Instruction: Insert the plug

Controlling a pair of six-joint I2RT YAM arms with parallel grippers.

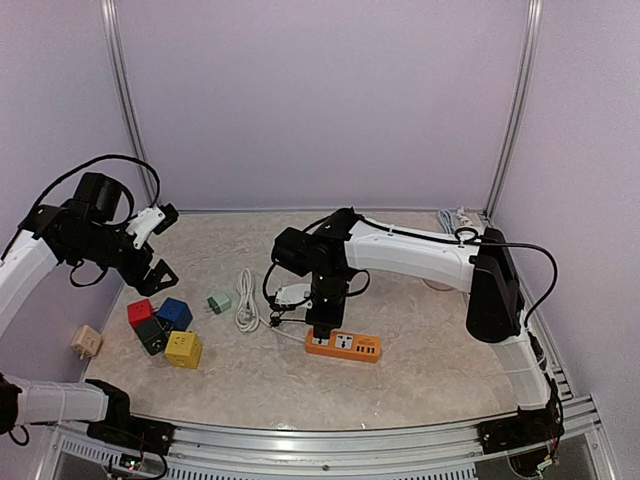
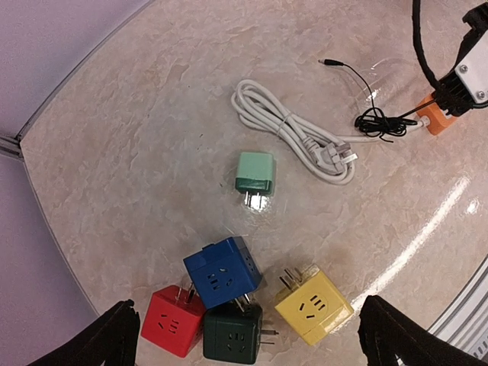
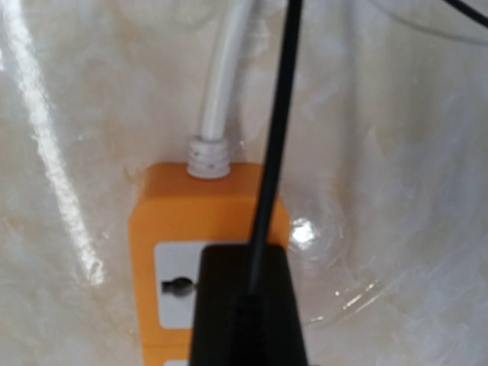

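An orange power strip (image 1: pixel 345 346) lies on the table in front of the right arm, its white cord (image 3: pixel 217 99) leading away. My right gripper (image 1: pixel 322 322) points straight down over the strip's left end, shut on a black plug (image 3: pixel 248 313). The plug's thin black cable (image 3: pixel 278 114) runs upward. The plug covers most of the strip's (image 3: pixel 168 210) white socket face, and its prongs are hidden. My left gripper (image 1: pixel 160 245) hangs open high at the left, nothing between its fingers (image 2: pixel 114 335).
Below the left gripper lie a red cube (image 2: pixel 171 320), a blue cube (image 2: pixel 221 276), a dark green cube (image 2: pixel 229 332) and a yellow cube (image 2: pixel 314 305). A pale green adapter (image 2: pixel 255 172) and a coiled white cable (image 2: pixel 290 130) lie beyond. A beige adapter (image 1: pixel 86 341) sits far left.
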